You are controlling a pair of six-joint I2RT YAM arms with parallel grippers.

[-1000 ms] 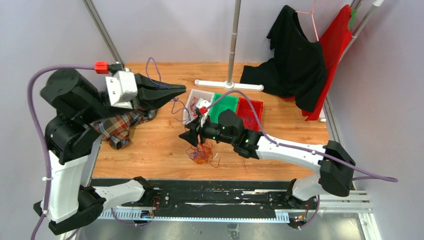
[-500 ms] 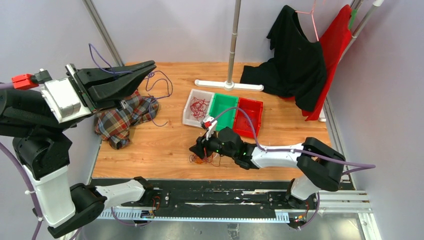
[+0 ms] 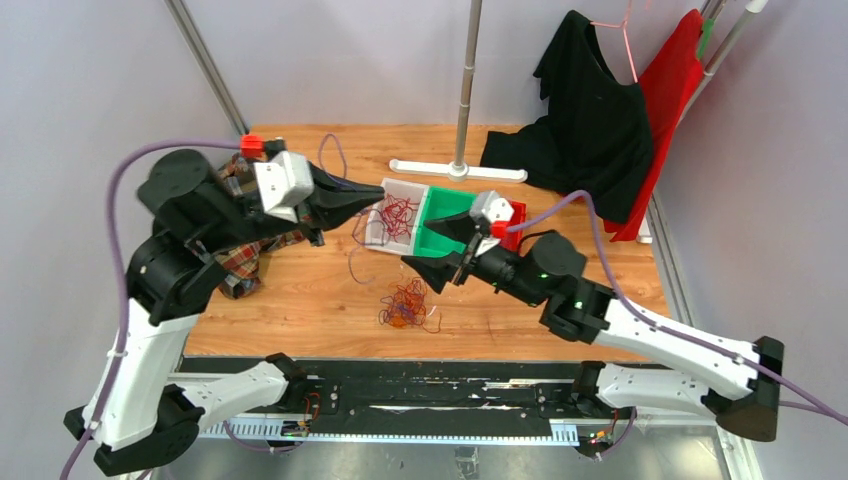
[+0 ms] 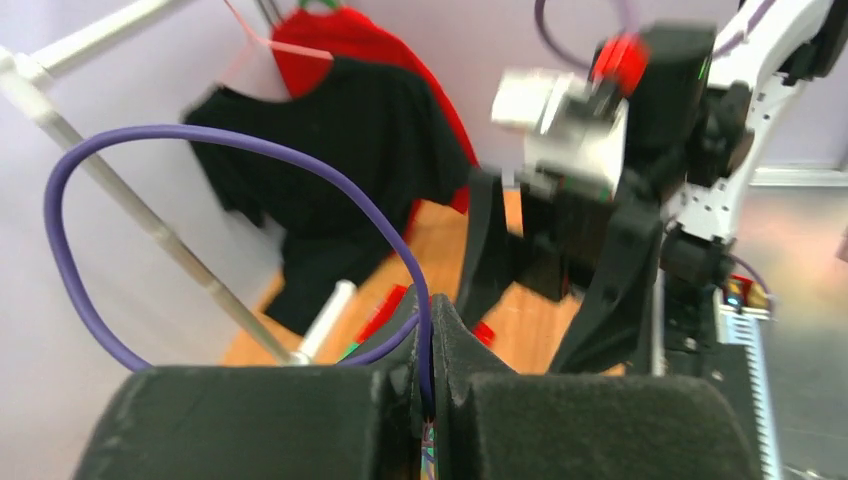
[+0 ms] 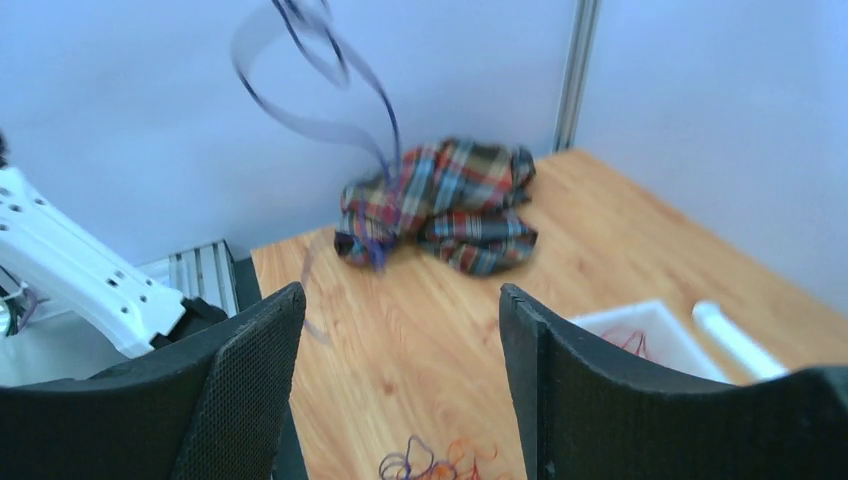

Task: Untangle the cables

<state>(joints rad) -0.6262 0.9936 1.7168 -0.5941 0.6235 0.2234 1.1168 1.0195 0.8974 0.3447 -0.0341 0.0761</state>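
The cables are partly a red, orange and purple clump [image 3: 404,306] lying on the wooden table, its top edge showing low in the right wrist view [image 5: 432,463]. My left gripper [image 3: 378,198] is shut on one purple cable [image 4: 62,232], pinched between its tips [image 4: 431,338]; the cable loops above the gripper [image 3: 334,152] and its loose end hangs in the air above the table [image 3: 353,262]. My right gripper [image 3: 437,250] hovers open above and to the right of the clump, nothing between its fingers [image 5: 400,300]. The swinging purple cable is blurred in the right wrist view [image 5: 330,70].
A white bin [image 3: 383,232] holding red wires, a green bin [image 3: 452,206] and a red bin [image 3: 516,213] stand side by side behind the grippers. A plaid cloth [image 3: 238,262] lies at the left. A stand's white base [image 3: 456,170] and hanging black and red garments [image 3: 600,120] are at the back.
The left arm swung back in from the far left, carrying the purple cable towards the right gripper. The right gripper lifted off the clump, moved back and right, and opened wide.
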